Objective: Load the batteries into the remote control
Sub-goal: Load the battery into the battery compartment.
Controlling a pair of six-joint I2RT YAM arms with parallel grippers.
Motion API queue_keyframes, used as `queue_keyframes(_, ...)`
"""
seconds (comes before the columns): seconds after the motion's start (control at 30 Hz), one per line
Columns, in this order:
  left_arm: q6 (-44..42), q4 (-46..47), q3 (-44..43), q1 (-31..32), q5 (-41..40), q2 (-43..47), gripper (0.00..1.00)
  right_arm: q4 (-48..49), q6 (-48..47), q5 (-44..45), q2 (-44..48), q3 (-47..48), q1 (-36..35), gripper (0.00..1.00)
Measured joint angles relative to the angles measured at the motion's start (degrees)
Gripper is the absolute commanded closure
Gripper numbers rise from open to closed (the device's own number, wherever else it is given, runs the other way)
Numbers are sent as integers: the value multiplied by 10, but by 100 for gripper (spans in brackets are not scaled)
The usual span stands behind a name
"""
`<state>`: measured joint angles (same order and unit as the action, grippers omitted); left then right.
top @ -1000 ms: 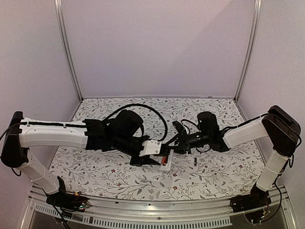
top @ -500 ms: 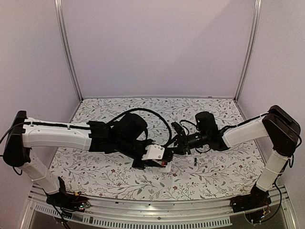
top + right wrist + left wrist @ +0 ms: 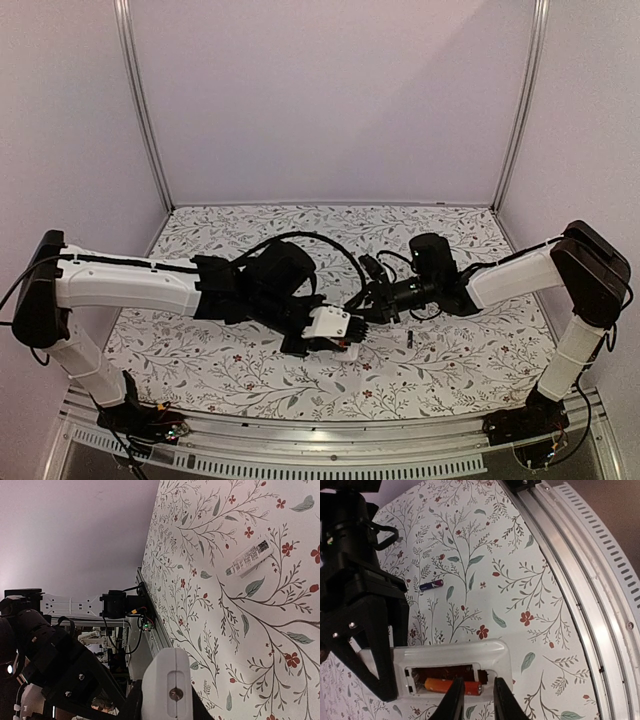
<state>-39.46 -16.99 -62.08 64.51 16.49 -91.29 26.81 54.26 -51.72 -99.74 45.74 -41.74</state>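
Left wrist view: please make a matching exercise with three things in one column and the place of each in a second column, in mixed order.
Things:
1. orange battery
2. dark battery
3. remote

Places:
A. lying loose on the flowered cloth
B. held at one end by the right gripper
C. lying inside the remote, whose back is open

Pairs: 1-C, 2-A, 3-B

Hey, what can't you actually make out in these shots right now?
Left wrist view: in the remote, the slot behind the orange battery is in shadow, so full or empty is unclear.
Top view: the left gripper and right gripper crowd over the remote, hiding its open bay.
Right wrist view: the print on the small labelled cylinder is too small to read.
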Motion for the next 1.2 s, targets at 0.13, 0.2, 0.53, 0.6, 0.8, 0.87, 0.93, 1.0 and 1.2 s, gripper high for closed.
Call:
queue_keyframes(0.13, 0, 0, -1, 0, -6, -8, 80, 0, -1, 0, 0, 1, 0, 100)
queue_keyframes(0.2, 0, 0, -2, 0, -7, -10, 80, -1, -1, 0, 0, 1, 0, 100)
queue_keyframes(0.53, 0, 5, -4, 1, -25, -14, 85, -2, -3, 0, 0, 1, -3, 100)
queue_keyframes(0.6, 0, 6, -4, 1, -27, -14, 86, -3, -4, 0, 0, 1, -4, 100)
queue_keyframes(0.8, 0, 9, -4, 1, -31, -17, 86, -3, -9, 0, 0, 1, -4, 100)
queue_keyframes(0.87, 0, 9, -4, 1, -33, -17, 86, -3, -11, 0, 0, 1, -4, 100)
queue_keyframes(0.93, 0, 9, -4, 1, -35, -17, 87, -3, -12, 0, 0, 1, -4, 100)
queue_keyframes(1.0, 0, 9, -4, 1, -35, -18, 87, -3, -12, 0, 0, 1, -4, 100)
queue_keyframes(1.2, 3, 16, -4, -3, -35, -20, 88, -2, -16, 1, 1, 7, -9, 100)
